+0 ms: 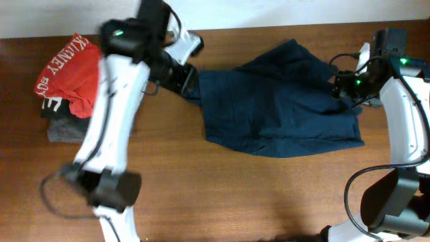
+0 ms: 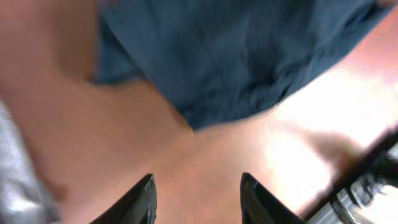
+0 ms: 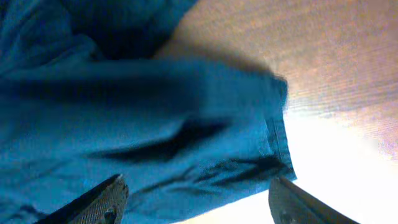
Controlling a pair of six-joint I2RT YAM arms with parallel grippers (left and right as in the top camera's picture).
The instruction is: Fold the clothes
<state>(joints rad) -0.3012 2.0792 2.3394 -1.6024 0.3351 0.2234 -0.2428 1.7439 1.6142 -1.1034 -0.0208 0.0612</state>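
The dark navy-blue garment (image 1: pixel 282 101) lies rumpled and partly folded across the middle and right of the wooden table. It fills the top of the left wrist view (image 2: pixel 236 56) and most of the right wrist view (image 3: pixel 137 118). My left gripper (image 1: pixel 187 81) is open and empty at the garment's left edge, over bare wood; its fingers (image 2: pixel 196 199) show nothing between them. My right gripper (image 1: pixel 346 91) is open wide above the garment's right edge; its fingers (image 3: pixel 199 202) hold nothing.
A red garment with white lettering (image 1: pixel 70 74) lies at the far left on top of a grey folded garment (image 1: pixel 66 128). The table's back edge (image 1: pixel 269 30) runs just behind the navy cloth.
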